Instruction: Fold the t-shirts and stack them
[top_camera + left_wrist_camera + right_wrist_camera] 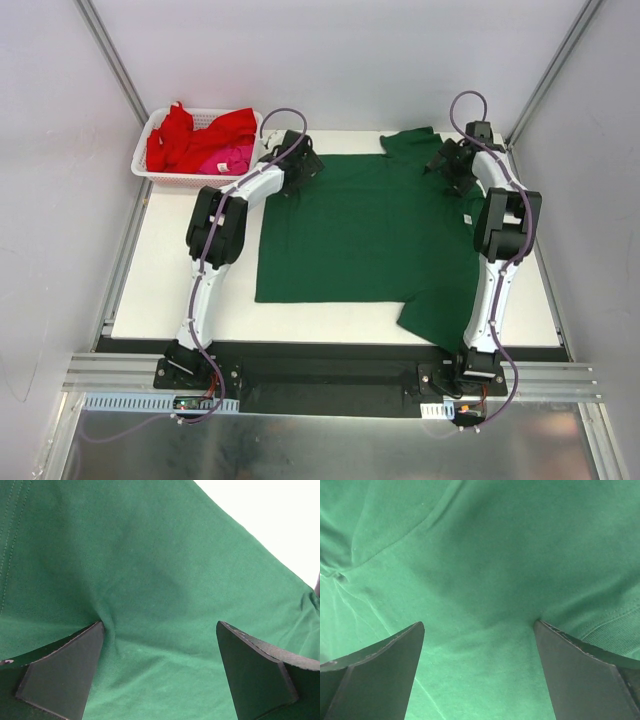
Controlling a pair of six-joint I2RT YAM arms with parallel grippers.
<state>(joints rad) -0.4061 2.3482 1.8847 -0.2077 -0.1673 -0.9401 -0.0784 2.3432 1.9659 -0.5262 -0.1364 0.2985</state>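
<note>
On the table (160, 285), the green tee (360, 235) lay flat, unfolded. My left gripper (160, 630) and right gripper (479, 626) gaped over it, holding nothing; red and pink tees (190, 140) sat in the basket (150, 172).

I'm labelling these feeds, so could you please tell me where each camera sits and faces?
Top external: above and behind the bases, looking down on the table and green t-shirt; both arms show.
Left wrist: on the left arm, facing down onto it; left gripper open.
Right wrist: likewise; right gripper open.
Shared: the green t-shirt.
</note>
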